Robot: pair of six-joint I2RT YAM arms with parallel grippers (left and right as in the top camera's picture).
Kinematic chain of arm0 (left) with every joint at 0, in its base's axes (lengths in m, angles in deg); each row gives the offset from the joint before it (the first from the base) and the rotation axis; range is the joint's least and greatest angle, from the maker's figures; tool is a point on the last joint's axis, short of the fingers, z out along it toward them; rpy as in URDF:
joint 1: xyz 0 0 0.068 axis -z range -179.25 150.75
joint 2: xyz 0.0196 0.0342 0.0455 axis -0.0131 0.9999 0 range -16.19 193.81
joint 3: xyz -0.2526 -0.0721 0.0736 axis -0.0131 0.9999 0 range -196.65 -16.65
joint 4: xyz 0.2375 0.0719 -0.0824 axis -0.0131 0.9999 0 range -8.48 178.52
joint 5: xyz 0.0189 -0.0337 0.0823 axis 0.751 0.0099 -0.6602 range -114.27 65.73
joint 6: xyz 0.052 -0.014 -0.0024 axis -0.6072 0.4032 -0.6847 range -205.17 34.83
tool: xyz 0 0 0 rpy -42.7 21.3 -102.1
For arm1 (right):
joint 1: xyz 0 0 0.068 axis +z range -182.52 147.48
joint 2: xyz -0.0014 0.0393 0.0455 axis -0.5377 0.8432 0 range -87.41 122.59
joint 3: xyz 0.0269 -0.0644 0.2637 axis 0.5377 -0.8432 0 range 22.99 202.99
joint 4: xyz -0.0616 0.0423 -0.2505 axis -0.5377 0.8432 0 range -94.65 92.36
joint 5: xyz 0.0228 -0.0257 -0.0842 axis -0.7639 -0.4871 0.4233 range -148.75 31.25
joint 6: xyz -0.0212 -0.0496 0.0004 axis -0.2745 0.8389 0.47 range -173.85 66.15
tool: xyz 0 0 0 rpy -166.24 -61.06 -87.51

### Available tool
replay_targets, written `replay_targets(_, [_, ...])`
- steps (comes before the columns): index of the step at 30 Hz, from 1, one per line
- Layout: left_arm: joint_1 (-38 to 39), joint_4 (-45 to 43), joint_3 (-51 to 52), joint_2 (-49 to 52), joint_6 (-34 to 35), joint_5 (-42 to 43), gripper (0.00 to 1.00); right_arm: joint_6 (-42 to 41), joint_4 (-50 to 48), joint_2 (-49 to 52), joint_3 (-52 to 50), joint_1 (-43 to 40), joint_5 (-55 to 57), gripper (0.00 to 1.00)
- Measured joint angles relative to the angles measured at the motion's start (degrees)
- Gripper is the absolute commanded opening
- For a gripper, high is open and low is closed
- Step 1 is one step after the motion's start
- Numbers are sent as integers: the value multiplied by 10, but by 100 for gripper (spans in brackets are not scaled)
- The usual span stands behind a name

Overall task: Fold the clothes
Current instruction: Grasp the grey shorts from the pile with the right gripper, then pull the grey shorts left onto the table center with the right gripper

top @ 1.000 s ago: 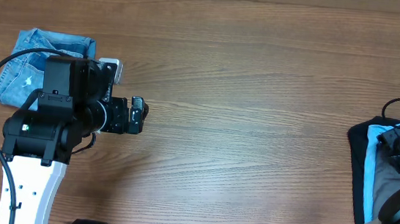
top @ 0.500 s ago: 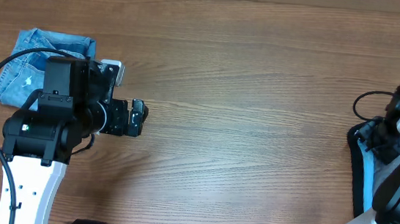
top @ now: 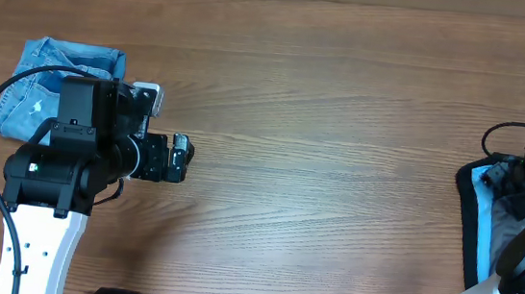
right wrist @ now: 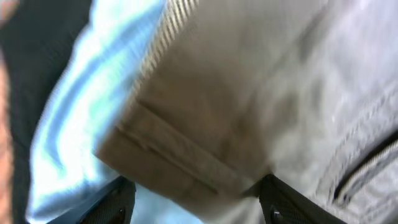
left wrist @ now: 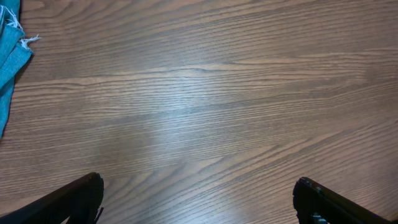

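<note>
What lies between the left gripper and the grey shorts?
Overhead, mostly bare table, then the edges of the black garment and light-blue garment, before the grey shorts.

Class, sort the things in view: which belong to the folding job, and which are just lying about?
Job: grey shorts; right gripper.
Lying about: blue denim shorts; black garment; light-blue garment; left gripper, open over bare table.

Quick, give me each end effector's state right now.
Left end effector: open, holding nothing.
Right end effector: open over the grey shorts, no grip seen.
</note>
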Motion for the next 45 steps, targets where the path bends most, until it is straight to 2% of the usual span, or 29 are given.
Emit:
replay_targets(4, [0, 0, 0, 0, 0, 0, 100, 5, -40, 0, 1, 0, 7, 66])
replay_targets(10, [0, -2, 0, 0, 0, 0, 100, 7, -48, 21, 4, 1, 26, 63])
replay_targets(11, [0, -3, 0, 0, 0, 0, 100, 7, -46, 27, 8, 5, 34, 58])
replay_targets(12, [0, -4, 0, 0, 0, 0, 100, 8, -45, 28, 9, 7, 38, 47])
replay_targets(13, [0, -5, 0, 0, 0, 0, 100, 7, -44, 29, 9, 9, 43, 41])
replay_targets(15, [0, -6, 0, 0, 0, 0, 100, 7, -43, 30, 9, 11, 57, 17])
replay_targets(17, [0, -6, 0, 0, 0, 0, 100, 5, -37, 30, 15, 11, 65, 4])
replay_targets(26, [0, 2, 0, 0, 0, 0, 100, -19, 86, 33, 125, 10, 60, 4])
replay_targets(29, [0, 3, 0, 0, 0, 0, 100, -23, 134, 17, 186, 9, 54, 4])
replay_targets(34, [0, 5, 0, 0, 0, 0, 100, 1, 207, -45, 327, 11, -15, 4])
replay_targets(37, [0, 5, 0, 0, 0, 0, 100, 12, 238, -87, 415, 54, -65, 4])
replay_targets(40, [0, 6, -3, 0, 0, 0, 100, 19, 253, -119, 476, 154, -96, 4])
replay_targets(45, [0, 33, -95, 3, 0, -10, 100, 21, 264, -117, 485, 325, -116, 4])
